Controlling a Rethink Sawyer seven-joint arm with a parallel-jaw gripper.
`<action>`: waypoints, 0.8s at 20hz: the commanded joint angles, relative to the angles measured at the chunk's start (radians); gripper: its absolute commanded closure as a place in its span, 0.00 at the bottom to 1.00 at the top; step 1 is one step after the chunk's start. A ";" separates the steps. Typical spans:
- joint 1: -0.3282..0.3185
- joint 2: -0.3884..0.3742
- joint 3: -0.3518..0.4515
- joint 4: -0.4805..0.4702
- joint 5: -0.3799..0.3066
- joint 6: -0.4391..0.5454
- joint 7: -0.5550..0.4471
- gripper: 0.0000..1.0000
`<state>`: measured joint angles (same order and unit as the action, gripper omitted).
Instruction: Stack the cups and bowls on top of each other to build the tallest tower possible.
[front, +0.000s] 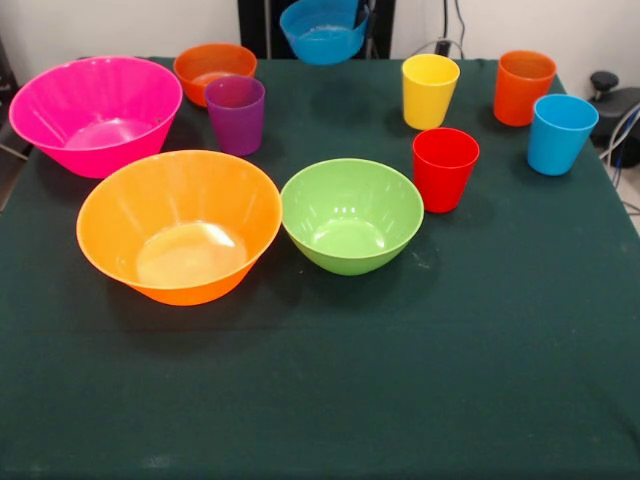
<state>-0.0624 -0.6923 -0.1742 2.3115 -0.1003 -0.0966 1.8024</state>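
Nearest on table (320, 400): lg orange bowl (180, 226) beside green bowl (351, 214). Behind: red cup (445, 168), purple cup (236, 114), pink bowl (96, 113), lt blue cup (561, 133). Farther: yellow cup (430, 90), orange cup (523, 87), sm orange bowl (212, 70). Blue bowl (324, 30) tilted, raised off table at far edge; tool hidden, can't tell its state.

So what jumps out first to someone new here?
The big orange bowl and pink bowl at the left, with the green bowl mid-table. Next, the blue bowl hanging tilted above the table's far edge, clear of the cloth; what holds it is hidden.
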 joint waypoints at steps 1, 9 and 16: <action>0.006 0.131 0.077 0.112 0.005 -0.201 0.302 1.00; 0.023 0.179 0.056 0.095 -0.025 -0.232 0.334 1.00; -0.021 0.141 0.099 -0.009 -0.006 -0.050 0.282 1.00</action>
<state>-0.0595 -0.5752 -0.1744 2.4109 -0.1028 -0.2878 2.0052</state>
